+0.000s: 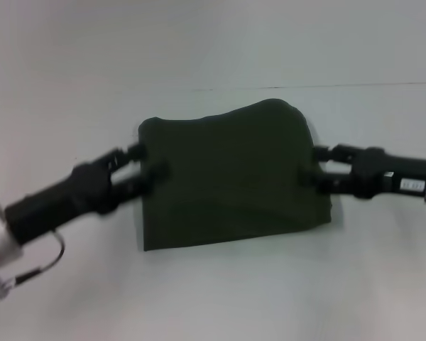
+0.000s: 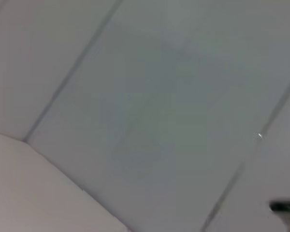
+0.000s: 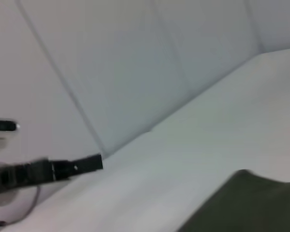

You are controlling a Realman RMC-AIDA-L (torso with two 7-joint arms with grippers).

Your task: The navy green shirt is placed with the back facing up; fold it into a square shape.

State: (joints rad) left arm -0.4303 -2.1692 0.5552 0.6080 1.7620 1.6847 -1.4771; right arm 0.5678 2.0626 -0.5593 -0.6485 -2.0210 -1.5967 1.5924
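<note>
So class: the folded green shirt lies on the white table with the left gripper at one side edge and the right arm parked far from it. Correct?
Not quite. In the head view the right gripper is at the shirt's opposite side edge, not parked. The left gripper and the table are as stated.

From the right wrist I see a corner of the navy green shirt (image 3: 253, 203) lying on the white desk (image 3: 193, 154), and the left pincer (image 3: 87, 163) far off, its fingers unreadable.

One folded shirt (image 1: 231, 177), two pincers: left pincer (image 1: 148, 160), right pincer (image 1: 314, 165).
</note>
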